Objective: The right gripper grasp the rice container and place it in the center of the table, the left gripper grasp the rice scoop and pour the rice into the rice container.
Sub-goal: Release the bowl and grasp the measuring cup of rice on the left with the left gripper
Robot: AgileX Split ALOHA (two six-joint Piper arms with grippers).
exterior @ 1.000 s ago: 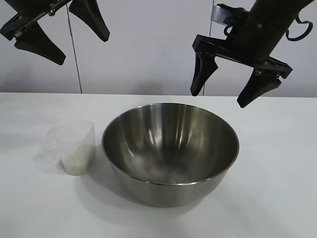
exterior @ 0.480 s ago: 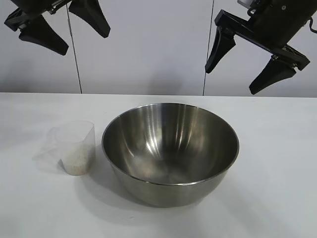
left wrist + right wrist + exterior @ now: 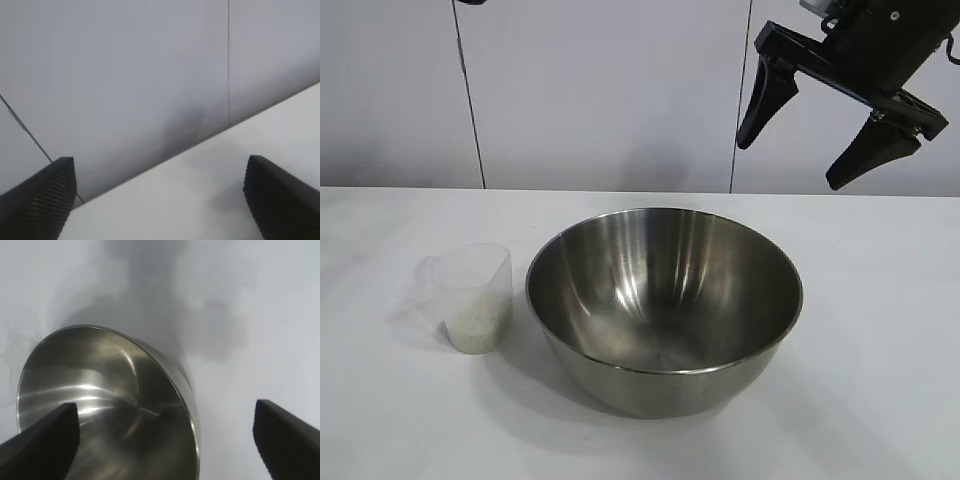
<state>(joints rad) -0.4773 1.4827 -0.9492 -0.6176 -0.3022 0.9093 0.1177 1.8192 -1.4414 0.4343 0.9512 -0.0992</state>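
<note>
Right gripper (image 3: 840,128) hangs wide open above the rice container (image 3: 664,305). Left gripper (image 3: 160,200) spread too, holding nothing; rice scoop (image 3: 470,295) stands untouched

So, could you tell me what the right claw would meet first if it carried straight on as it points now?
Probably the steel bowl's rim or the table just beside it; the open right claw straddles both, and depth is unclear.

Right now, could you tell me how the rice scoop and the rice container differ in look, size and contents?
The rice scoop is small, clear plastic; the rice container is a much bigger, shiny steel bowl. The rice scoop holds a layer of rice, while the rice container looks empty. The rice scoop stands toward the table's left side in the exterior view; the rice container sits near the middle. Both stand upright, close together, and neither is held.
</note>
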